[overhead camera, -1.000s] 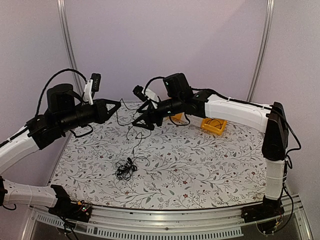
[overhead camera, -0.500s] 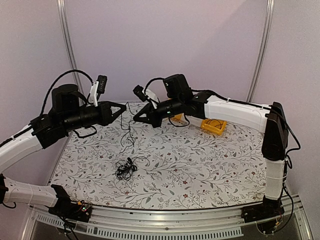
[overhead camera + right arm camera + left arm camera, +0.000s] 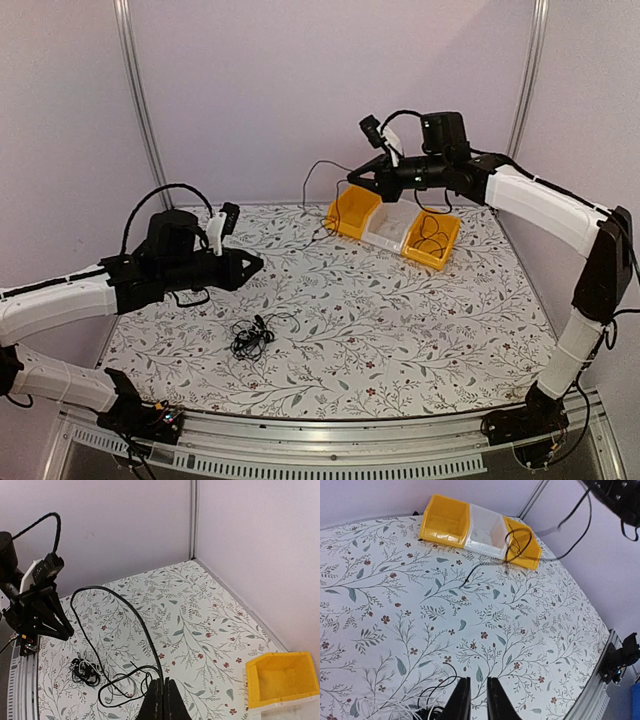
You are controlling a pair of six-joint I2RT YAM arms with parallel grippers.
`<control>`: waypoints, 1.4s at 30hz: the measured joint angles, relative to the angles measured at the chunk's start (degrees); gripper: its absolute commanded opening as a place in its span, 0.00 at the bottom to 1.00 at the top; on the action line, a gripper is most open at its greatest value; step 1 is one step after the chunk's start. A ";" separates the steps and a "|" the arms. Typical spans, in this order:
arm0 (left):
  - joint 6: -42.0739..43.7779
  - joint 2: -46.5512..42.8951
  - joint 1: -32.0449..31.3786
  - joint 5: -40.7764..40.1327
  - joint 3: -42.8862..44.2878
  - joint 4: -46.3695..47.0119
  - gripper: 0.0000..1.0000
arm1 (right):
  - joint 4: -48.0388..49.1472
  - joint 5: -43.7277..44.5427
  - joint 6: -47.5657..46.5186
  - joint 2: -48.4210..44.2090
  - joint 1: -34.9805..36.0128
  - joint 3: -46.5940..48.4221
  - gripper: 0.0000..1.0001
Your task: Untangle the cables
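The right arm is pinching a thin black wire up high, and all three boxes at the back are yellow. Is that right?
Not quite. The right end effector does pinch a thin black wire up high, but only the left box and the right box are yellow; the middle box is white. The top view shows it.

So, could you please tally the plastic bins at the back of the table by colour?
Yellow open-topped plastic bins: 2
White open-topped plastic bin: 1
Total: 3
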 measured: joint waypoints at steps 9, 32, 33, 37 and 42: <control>0.79 9.55 0.00 -0.17 -1.99 5.66 0.21 | -0.39 0.42 -1.44 -8.57 -14.95 0.00 0.00; 0.72 10.69 0.00 1.40 -1.99 10.32 0.24 | -3.87 2.38 -1.38 -9.09 -26.51 -3.80 0.00; 0.72 10.86 0.00 1.49 -2.01 10.43 0.24 | -4.02 2.49 -1.33 -9.07 -27.02 -3.80 0.00; 0.55 11.28 0.00 1.73 -2.21 11.02 0.24 | -4.35 2.62 -0.90 -9.07 -29.44 -3.87 0.00; 0.46 11.30 0.00 2.12 -2.49 11.54 0.24 | -5.09 2.62 -0.07 -9.05 -31.78 -4.02 0.00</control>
